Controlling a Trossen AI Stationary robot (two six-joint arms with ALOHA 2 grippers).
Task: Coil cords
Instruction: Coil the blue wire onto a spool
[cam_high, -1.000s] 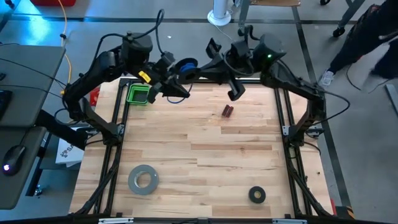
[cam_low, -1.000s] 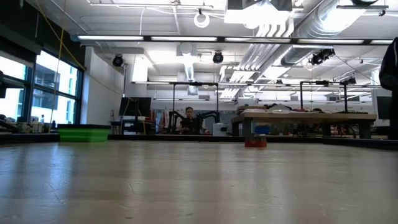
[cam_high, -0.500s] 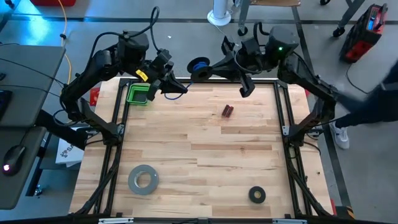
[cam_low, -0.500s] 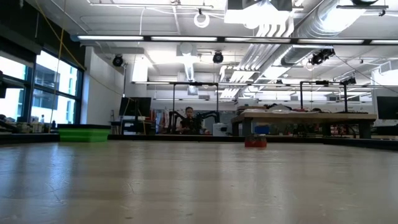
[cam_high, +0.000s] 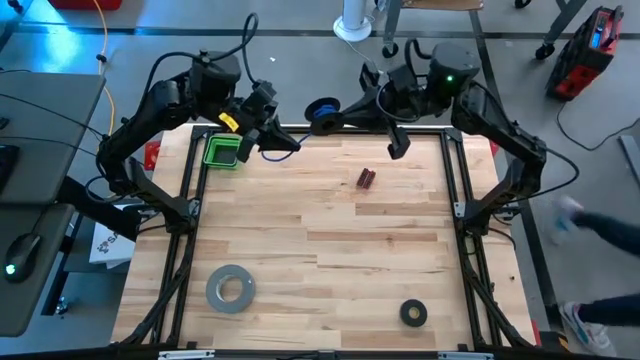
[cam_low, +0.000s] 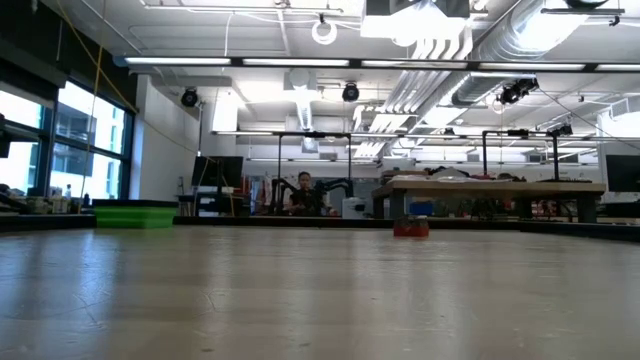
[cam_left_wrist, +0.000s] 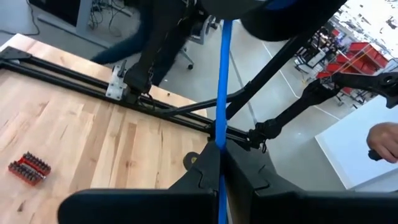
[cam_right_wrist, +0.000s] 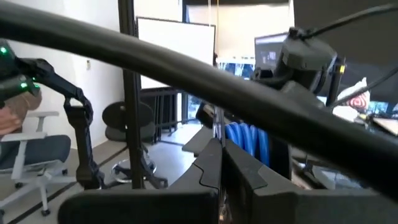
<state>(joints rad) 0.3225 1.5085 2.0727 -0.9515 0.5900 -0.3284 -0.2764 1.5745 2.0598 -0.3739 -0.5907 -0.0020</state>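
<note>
1. High view: the blue cable (cam_high: 322, 106) is thin and flexible, wound into a small round coil just past the far edge of the worktop (cam_high: 320, 250), with another loop of it at (cam_high: 278, 152) beside the left arm.
2. The left gripper (cam_high: 268, 128) sits above the far left part of the worktop; in the left wrist view its dark, matte fingers (cam_left_wrist: 205, 177) are pressed together on a taut, straight strand of the cable (cam_left_wrist: 222, 93).
3. The right gripper (cam_high: 335, 113) is at the coil; in the right wrist view its fingers (cam_right_wrist: 208, 168) are closed, with glossy blue loops (cam_right_wrist: 249, 140) just beyond them; whether they pinch the cable cannot be told.
4. The worktop is pale wooden planking inside a black frame.
5. On it lie a square green bin (cam_high: 222, 151), a small red bit holder (cam_high: 367, 178), a flat grey tape roll (cam_high: 231, 288) and a small black tape ring (cam_high: 413, 313).
</note>
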